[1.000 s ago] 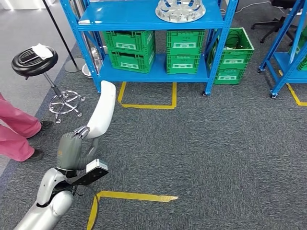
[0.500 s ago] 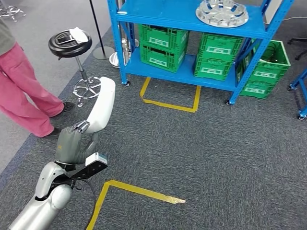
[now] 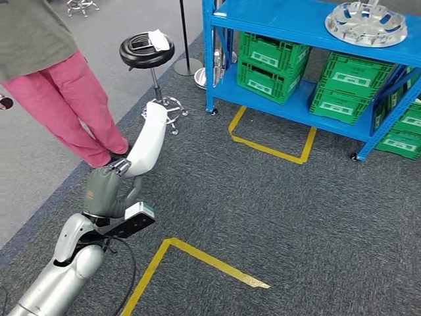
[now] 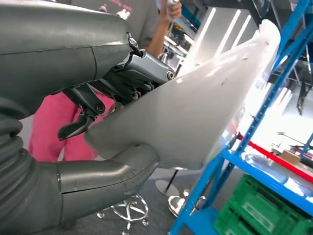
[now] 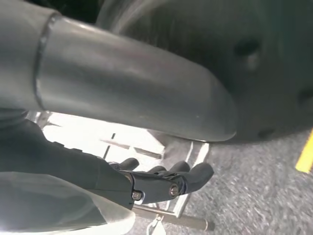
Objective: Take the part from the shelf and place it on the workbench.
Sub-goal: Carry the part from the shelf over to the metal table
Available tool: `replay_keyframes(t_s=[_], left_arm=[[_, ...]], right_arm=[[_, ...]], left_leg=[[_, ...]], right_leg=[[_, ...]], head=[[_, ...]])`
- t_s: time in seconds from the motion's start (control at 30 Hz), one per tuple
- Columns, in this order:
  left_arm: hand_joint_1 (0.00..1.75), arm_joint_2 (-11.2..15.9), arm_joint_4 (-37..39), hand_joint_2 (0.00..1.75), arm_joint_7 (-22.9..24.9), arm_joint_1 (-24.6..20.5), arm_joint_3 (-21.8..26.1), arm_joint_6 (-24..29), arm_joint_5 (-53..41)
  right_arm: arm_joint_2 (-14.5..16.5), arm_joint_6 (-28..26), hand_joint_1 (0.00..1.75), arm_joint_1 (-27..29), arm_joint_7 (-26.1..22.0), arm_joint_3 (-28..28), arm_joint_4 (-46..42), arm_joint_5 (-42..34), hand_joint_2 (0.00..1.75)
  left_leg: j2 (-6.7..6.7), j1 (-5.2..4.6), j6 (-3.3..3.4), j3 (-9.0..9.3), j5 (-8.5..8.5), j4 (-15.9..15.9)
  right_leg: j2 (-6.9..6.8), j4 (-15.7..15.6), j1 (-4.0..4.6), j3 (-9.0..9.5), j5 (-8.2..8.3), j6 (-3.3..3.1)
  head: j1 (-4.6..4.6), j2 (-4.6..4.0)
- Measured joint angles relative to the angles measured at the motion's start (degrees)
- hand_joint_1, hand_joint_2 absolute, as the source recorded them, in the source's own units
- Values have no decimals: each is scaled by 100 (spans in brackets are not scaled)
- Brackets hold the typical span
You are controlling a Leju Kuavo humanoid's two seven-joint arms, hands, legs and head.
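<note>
Left hand grips the white part at its lower end — thumb under, fingers over it, as the left wrist view shows. The part rises toward 1 o'clock above the grey carpet, well apart from the blue shelf at 2 o'clock. Right hand — fingers extended side by side, holding nothing. A person in pink trousers stands at 11 o'clock, near a black stool.

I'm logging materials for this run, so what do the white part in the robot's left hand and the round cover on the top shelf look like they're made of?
White part: probably moulded plastic, a smooth curved panel with a soft sheen. Round cover: silvery and reflective with spoke cut-outs, so metal or chromed plastic; the look leaves that open. The left hand holds the part.
</note>
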Motion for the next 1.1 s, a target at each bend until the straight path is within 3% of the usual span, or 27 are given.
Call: replay_keyframes(t_s=[0.07, 0.1, 0.13, 0.17, 0.23, 0.27, 0.33, 0.37, 0.43, 0.5, 0.57, 0.63, 0.67, 0.7, 0.73, 0.8, 0.87, 0.93, 1.0, 1.07, 1.1], left_arm=[[175, -9, 30, 175, 36, -86, -43, -19, 0], [175, -14, 46, 175, 58, -110, -62, -30, 0], [175, -15, 60, 175, 78, -118, -78, -40, -1], [175, -14, 72, 175, 94, -119, -92, -48, -2], [175, -8, 83, 175, 111, -126, -116, -55, -3], [175, -4, 83, 175, 117, -139, -127, -55, -3], [175, -3, 81, 175, 133, -176, -149, -59, -2], [175, -3, 81, 175, 143, -190, -161, -63, 2], [175, 1, 81, 175, 154, -192, -186, -70, 23], [175, -3, 81, 175, 158, -207, -208, -68, 53], [175, -30, 83, 175, 155, -242, -234, -64, 82], [175, -60, 92, 175, 144, -258, -271, -59, 115], [175, -70, 99, 175, 135, -259, -290, -49, 129], [175, -74, 107, 175, 128, -258, -306, -30, 135], [175, -74, 110, 175, 123, -254, -316, -1, 134], [175, -58, 78, 175, 120, -207, -313, 90, 95], [175, -20, -25, 175, 116, -74, -271, 172, 17], [175, 44, -150, 175, 108, 112, -196, 209, -55], [175, 107, -254, 175, 104, 261, -112, 233, -121], [175, 131, -347, 175, 108, 371, -33, 255, -206], [175, 133, -389, 175, 113, 434, 6, 263, -252]], right_arm=[[9, 30, 0, 16, 88, -13, 0, 1, 0], [10, 38, 0, 26, 114, -24, 0, -1, 0], [10, 44, 0, 32, 129, -36, 0, -3, 0], [10, 48, 0, 33, 138, -48, 0, -3, 0], [10, 48, 0, 27, 143, -67, 0, 5, 0], [10, 40, 0, 24, 141, -78, -1, 15, 0], [9, -6, 0, 25, 122, -92, -3, 39, 0], [7, -39, 0, 26, 99, -96, -4, 52, 0], [4, -115, 0, 21, 19, -98, -6, 73, 0], [1, -189, 0, 0, -85, -100, -7, 88, 0], [-1, -255, 0, -5, -191, -100, -7, 107, 0], [-4, -340, 0, 18, -390, -99, -7, 154, 0], [-8, -404, 0, 29, -573, -97, -7, 189, 0], [-15, -496, 0, 36, -846, -93, -7, 227, 0], [-22, -614, 0, 38, -1186, -87, -8, 267, 0], [-41, -929, 0, 42, -2127, -55, -10, 347, 0], [-61, -1241, 0, 55, -3169, 7, -12, 414, 0], [-86, -1426, 0, 61, -3901, 60, -15, 441, 0], [-111, -1548, 0, 66, -4354, 87, -21, 443, 0], [-121, -1665, 0, 93, -4823, 121, -27, 425, 0], [-122, -1711, 0, 107, -5062, 138, -31, 409, 0]], left_leg=[[332, 21, -65, -292, -345, 654], [414, 46, -95, -445, -482, 1002], [459, 72, -119, -535, -534, 1223], [487, 96, -137, -531, -481, 1247], [601, 125, -146, -226, -134, 703], [744, 101, -137, -26, -1, 337], [967, 42, -69, 211, 81, -152], [992, 12, -30, 224, 38, -209], [857, 20, 48, 214, 41, -247], [718, 45, 120, 231, 61, -290], [581, 54, 177, 236, 73, -309], [430, 46, 203, 233, 73, -308], [348, 43, 204, 234, 73, -306], [262, 43, 202, 239, 74, -303], [180, 46, 199, 245, 74, -298], [42, 42, 171, 239, 73, -276], [-55, 37, 108, 205, 88, -259], [-143, 52, 41, 180, 113, -264], [18, 47, -15, 114, 15, -122], [329, 39, -66, -130, -298, 438], [414, 49, -88, -305, -478, 829]], right_leg=[[-179, -13, 4, 18, -4, -35], [-274, -10, 7, 21, -13, -42], [-361, -8, 8, 24, -21, -43], [-442, -4, 6, 27, -32, -39], [-578, 3, 5, 55, -64, -14], [-639, 5, 16, 73, -85, 10], [-761, 9, 53, 96, -126, 78], [-829, 1, 72, 105, -139, 114], [-948, -15, 73, 128, -176, 180], [-747, 188, 55, 50, -347, 223], [-385, 864, 46, -282, -679, 232], [-250, 1569, 52, -686, -885, 230], [-233, 1669, 53, -783, -832, 228], [-221, 1535, 50, -769, -666, 223], [-184, 1200, 43, -651, -425, 214], [51, 433, 7, -321, -61, 195], [220, 109, -11, -153, 13, 175], [138, 86, -4, -122, 25, 132], [-1, 59, -11, -91, 43, 67], [-166, 42, -10, -67, 36, 13], [-250, 43, -4, -63, 25, -7]], head=[[-37, 0], [-39, 0], [-39, 0], [-40, 0], [-41, 0], [-43, 0], [-44, 0], [-43, 0], [-34, 0], [-19, 0], [9, 0], [19, 0], [19, 0], [19, 0], [20, 0], [19, 0], [13, 0], [10, 0], [-14, 0], [-54, 0], [-69, 0]])
